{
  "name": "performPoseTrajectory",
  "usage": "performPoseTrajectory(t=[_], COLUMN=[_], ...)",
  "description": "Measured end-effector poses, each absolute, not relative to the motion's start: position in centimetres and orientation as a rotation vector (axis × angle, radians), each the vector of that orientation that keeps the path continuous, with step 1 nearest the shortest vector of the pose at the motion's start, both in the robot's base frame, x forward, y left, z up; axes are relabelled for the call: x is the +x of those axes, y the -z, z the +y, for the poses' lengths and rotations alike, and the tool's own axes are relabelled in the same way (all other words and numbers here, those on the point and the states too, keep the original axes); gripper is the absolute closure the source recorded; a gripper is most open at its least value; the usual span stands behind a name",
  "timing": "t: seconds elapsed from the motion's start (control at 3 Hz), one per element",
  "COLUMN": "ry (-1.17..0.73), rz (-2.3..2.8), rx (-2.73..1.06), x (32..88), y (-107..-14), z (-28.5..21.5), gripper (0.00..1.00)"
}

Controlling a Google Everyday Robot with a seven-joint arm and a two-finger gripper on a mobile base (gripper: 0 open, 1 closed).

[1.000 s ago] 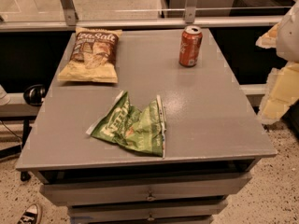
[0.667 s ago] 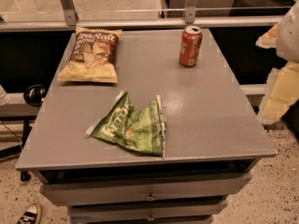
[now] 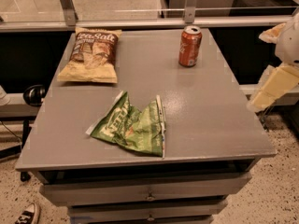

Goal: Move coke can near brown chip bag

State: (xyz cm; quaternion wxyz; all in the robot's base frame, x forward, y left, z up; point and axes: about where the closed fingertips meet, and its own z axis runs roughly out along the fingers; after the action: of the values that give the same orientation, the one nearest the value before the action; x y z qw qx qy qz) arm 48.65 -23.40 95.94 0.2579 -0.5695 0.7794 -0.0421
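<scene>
The coke can [image 3: 189, 46] stands upright at the far right of the grey table [image 3: 210, 120], red-orange with a silver top. The brown chip bag [image 3: 92, 55] lies flat at the far left, dark brown above and pale yellow below, with white "Sea Salt" lettering. The can and the bag are well apart, roughly two can-heights of bare table between them. A white and cream part of my arm [image 3: 278, 73] shows at the right edge, beside the table and off its surface. My gripper is in view there too.
A crumpled green chip bag [image 3: 133, 126] lies at the front middle of the table. A metal rail [image 3: 140, 22] runs behind the table. Drawers [image 3: 149, 195] sit under the tabletop. A shoe [image 3: 28, 214] lies on the floor at lower left.
</scene>
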Motion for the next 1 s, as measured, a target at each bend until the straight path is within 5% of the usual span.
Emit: performPoseTrajectory(t=[1.0], ry=[-0.088], rz=[1.93], rx=[-1.092], x=[63.7], y=[-92.0], z=[-21.4], gripper=[0.0])
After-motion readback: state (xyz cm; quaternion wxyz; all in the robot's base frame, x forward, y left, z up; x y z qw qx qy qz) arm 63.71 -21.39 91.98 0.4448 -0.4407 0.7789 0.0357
